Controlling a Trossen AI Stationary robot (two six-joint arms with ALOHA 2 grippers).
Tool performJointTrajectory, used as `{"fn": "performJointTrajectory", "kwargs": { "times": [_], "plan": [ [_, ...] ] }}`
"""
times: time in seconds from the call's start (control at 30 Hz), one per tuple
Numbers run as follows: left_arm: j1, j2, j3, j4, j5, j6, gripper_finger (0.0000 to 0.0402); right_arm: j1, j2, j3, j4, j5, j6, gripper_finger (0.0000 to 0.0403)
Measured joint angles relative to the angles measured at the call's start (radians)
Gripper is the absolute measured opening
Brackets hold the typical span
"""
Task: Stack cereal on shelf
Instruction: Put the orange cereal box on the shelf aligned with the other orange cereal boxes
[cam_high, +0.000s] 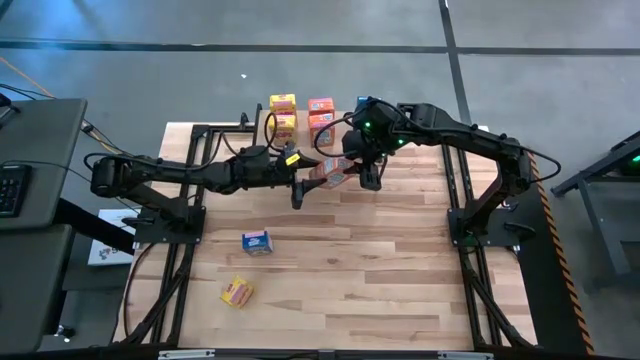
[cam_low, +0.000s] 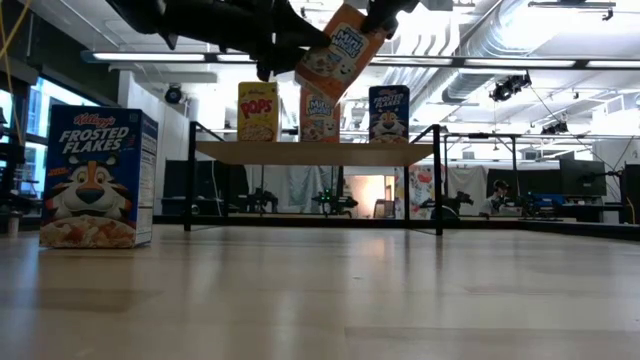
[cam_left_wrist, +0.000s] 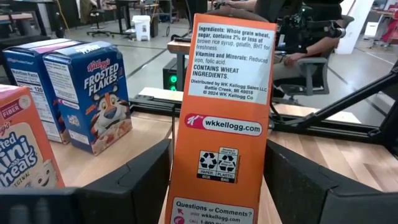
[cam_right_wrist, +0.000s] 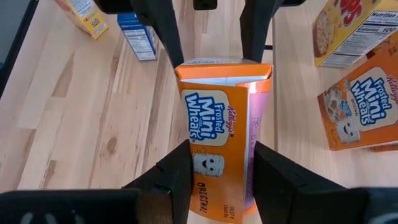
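Observation:
An orange Mini Wheats cereal box (cam_high: 330, 170) hangs in the air in front of the shelf (cam_low: 315, 152), tilted in the low view (cam_low: 340, 50). My left gripper (cam_high: 300, 185) reaches it from the table's left and is part open around one end. My right gripper (cam_high: 365, 168) comes from the right and is shut on the other end. On the shelf stand yellow (cam_low: 257, 110), orange (cam_low: 320, 120) and blue (cam_low: 388, 112) cereal boxes, upright on their bases. My left gripper has the orange box between its two fingers (cam_left_wrist: 137, 186), one on each side of the narrow printed panel (cam_left_wrist: 186, 186) that faces the wrist camera. The fingers come in about level from the table's left. The box is lifted clear of table and shelf. My right gripper pinches the box's other end (cam_right_wrist: 205, 180) between its two fingers (cam_right_wrist: 273, 180), slanting down from above and from the right. The fingers sit on opposite sides of the printed front. The box is tilted and clear of the table.
A blue Frosted Flakes box (cam_high: 256, 241) stands upright on the tabletop left of centre. A yellow box (cam_high: 237, 291) lies nearer the front edge. The wooden tabletop (cam_high: 400, 270) spreads out to the front right. Black arm frames (cam_high: 470, 230) run along both sides.

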Motion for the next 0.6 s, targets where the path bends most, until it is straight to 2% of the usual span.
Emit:
{"fn": "performJointTrajectory", "kwargs": {
  "times": [0.6],
  "plan": [
    [0.000, 0.000, 0.000, 0.000, -0.005, 0.004, 0.0194, 0.000, 0.000, 0.000, -0.001, -0.002, 0.019, 0.0130]
  ]
}}
